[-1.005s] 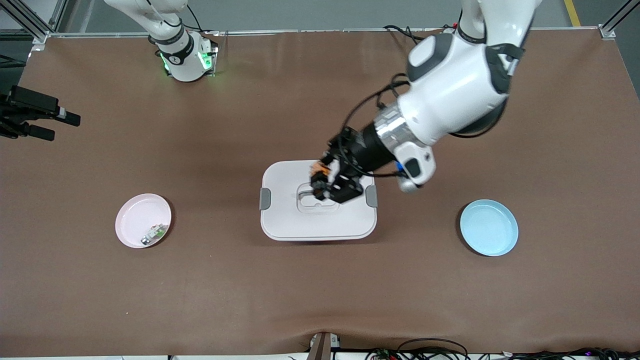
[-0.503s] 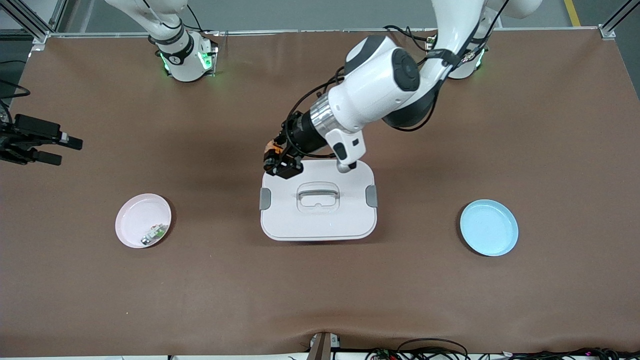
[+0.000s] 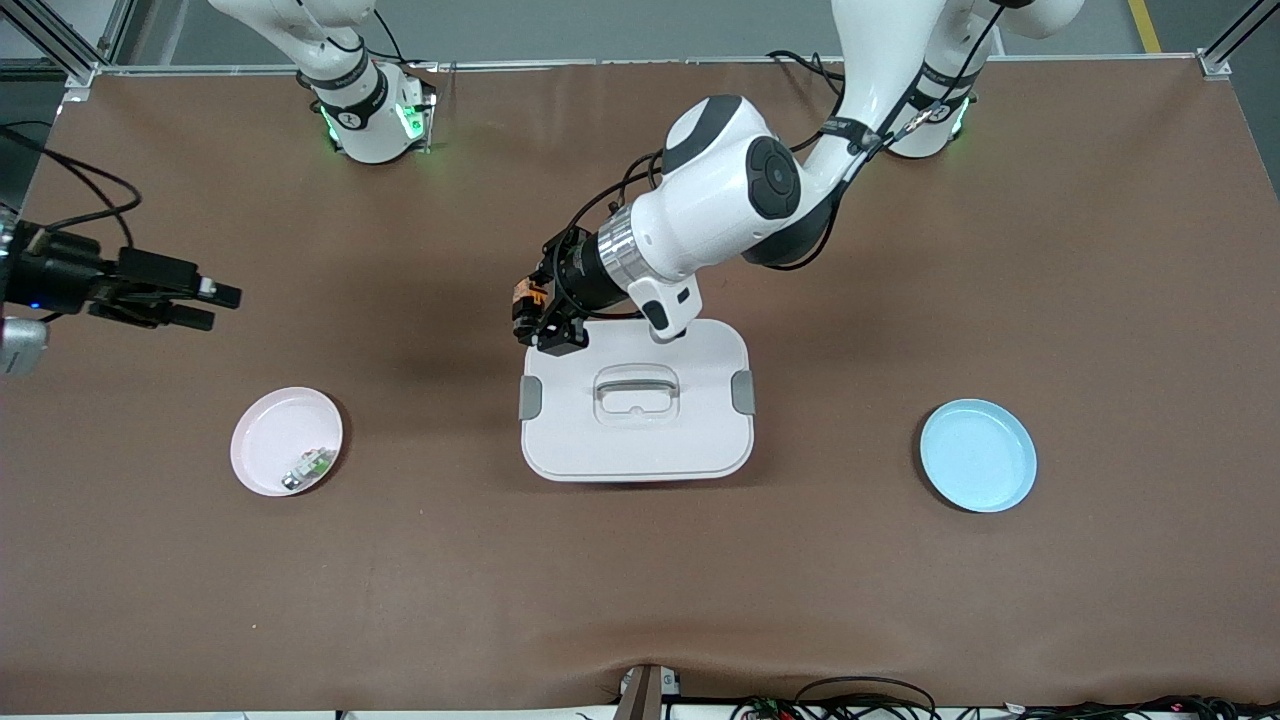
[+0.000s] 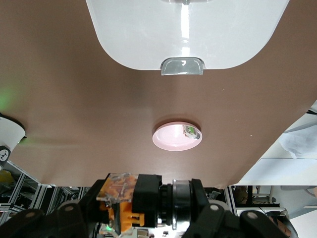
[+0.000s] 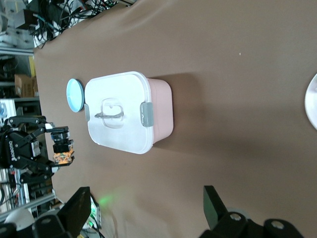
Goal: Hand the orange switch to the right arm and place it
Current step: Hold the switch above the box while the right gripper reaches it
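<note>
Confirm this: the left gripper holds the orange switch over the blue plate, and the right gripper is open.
Not quite. The front view shows the left gripper holding the orange switch over the corner of the white lidded box, not the blue plate. The right gripper is open.

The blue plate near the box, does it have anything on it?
No, in the front view the blue plate lies bare, while the pink plate at the right arm's end holds a small green-white-silver part.

White arms [image 3: 720, 200], black tools [image 3: 545, 310], green-lit bases [image 3: 375, 125].
</note>
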You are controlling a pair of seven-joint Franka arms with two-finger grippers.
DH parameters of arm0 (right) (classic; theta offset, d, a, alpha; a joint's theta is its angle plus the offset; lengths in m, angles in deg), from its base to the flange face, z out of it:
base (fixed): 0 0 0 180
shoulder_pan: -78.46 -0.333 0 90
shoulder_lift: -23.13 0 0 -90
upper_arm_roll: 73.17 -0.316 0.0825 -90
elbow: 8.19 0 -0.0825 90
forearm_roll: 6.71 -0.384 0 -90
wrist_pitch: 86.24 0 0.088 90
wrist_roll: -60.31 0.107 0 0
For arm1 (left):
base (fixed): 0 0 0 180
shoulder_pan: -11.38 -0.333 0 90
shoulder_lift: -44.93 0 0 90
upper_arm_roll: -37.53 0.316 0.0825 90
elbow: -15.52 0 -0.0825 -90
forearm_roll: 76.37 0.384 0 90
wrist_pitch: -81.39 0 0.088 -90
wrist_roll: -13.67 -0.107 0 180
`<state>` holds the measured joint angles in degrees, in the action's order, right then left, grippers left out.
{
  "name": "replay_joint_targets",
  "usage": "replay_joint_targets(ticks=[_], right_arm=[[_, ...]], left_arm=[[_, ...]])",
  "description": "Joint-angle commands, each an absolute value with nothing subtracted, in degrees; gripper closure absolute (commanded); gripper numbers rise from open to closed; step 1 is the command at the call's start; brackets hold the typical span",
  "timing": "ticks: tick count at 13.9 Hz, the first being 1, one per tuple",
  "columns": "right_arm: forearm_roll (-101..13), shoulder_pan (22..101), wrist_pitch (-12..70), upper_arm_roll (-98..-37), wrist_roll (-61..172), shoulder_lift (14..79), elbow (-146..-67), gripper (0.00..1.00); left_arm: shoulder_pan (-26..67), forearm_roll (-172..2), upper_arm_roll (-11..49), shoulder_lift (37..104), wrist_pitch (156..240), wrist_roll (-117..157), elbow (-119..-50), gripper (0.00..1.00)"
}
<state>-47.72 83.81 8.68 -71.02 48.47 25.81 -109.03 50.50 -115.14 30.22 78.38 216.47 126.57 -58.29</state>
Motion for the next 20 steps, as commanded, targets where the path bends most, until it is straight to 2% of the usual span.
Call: replay_joint_targets(ticks=[1, 4, 9, 15, 20], right_arm=[[-49.42, 79.54, 16.12, -70.97, 53.69, 18.66, -118.99, 0.0], [-49.52, 74.87, 19.3, -70.97, 59.5, 17.42, -121.21, 0.0], [-50.92, 67.67, 30.54, -70.97, 62.93, 14.25, -129.11, 0.0], [-53.28, 62.03, 35.39, -70.97, 69.54, 14.34, -130.26, 0.0], [-58.04, 55.54, 44.43, -70.97, 69.54, 14.78, -133.43, 0.0]], left_arm=[[51.37, -116.36, 30.5, 79.03, 216.92, 127.57, -57.78, 0.68], [52.16, -116.28, 30.59, 79.47, 216.92, 127.4, -57.78, 0.67], [52.16, -116.19, 30.59, 79.38, 216.92, 127.14, -57.86, 0.67], [52.25, -115.84, 30.59, 79.29, 216.92, 127.22, -57.95, 0.67], [52.34, -115.49, 30.59, 79.12, 216.92, 127.31, -57.95, 0.67]])
